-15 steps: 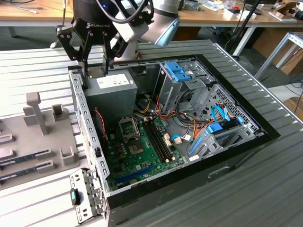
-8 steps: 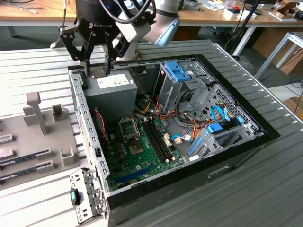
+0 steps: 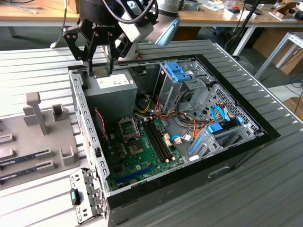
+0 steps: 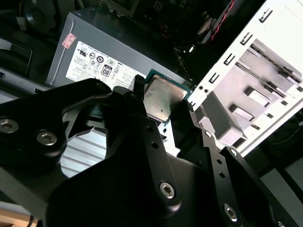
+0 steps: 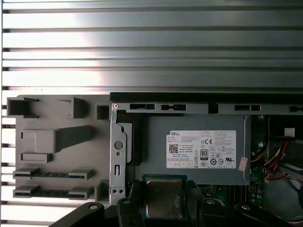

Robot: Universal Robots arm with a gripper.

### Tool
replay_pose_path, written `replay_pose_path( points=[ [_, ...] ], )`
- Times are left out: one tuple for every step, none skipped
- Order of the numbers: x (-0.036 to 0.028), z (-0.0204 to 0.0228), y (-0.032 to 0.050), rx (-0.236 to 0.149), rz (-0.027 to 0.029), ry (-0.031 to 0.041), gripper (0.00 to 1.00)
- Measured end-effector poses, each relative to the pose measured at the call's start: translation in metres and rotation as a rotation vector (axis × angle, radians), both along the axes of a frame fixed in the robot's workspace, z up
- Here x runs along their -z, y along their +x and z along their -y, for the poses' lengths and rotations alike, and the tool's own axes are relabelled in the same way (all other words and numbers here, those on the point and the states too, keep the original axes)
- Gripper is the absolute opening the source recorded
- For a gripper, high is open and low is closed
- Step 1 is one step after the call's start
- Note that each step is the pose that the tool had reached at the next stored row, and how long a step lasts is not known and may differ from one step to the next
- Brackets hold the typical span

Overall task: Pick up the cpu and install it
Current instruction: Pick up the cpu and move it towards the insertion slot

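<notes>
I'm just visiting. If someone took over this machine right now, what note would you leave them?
Gripper: jaws shut on the cpu.
Where: the cpu is held in the air above the power supply.
Done: cpu picked up.
Left: the install. The board's socket looks empty.

The open computer case (image 3: pixel 227 163) lies on the counter (image 3: pixel 265 189), with a parts fixture (image 3: pixel 28 161) beside it at the exterior view's left. Inside the case, the power supply (image 3: pixel 111 92) sits at the back. The motherboard (image 3: pixel 142 156) lies in front of it and the drive cage (image 3: pixel 182 78) stands to its right. The pincer (image 3: pixel 99 70) holds the cpu (image 5: pixel 164 197) over the power supply.
</notes>
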State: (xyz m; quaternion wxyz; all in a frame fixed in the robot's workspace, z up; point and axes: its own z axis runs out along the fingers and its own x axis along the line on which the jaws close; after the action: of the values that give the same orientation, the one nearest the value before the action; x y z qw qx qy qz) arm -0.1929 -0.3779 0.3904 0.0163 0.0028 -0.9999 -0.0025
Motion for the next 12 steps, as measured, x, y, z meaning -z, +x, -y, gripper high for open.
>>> replay_pose_path(
  points=[
    [0.0001, 0.0, 0.0007, 0.0, 0.0, 0.0, 0.47],
    [0.0001, 0.0, 0.0014, 0.0, 0.0, 0.0, 0.47],
    [0.0002, 0.0, 0.0023, 0.0, 0.0, 0.0, 0.47],
    [0.0002, 0.0, 0.0031, 0.0, 0.0, 0.0, 0.47],
    [0.0003, 0.0, 0.0039, 0.0, 0.0001, 0.0, 0.47],
    [0.0004, 0.0, 0.0054, 0.0, 0.0, -0.0001, 0.47],
    [0.0005, 0.0, 0.0065, 0.0, 0.0, 0.0, 0.47],
    [0.0006, 0.0, 0.0073, 0.0, 0.0, 0.0, 0.47],
    [0.0007, 0.0, 0.0082, 0.0, 0.0, 0.0, 0.47],
    [0.0008, 0.0, 0.0092, 0.0, 0.0, 0.0, 0.47],
    [0.0008, 0.0, 0.0099, 0.0, 0.0, 0.0, 0.47],
    [0.001, 0.0, 0.0112, 0.0, 0.0, 0.0, 0.47]
  ],
)
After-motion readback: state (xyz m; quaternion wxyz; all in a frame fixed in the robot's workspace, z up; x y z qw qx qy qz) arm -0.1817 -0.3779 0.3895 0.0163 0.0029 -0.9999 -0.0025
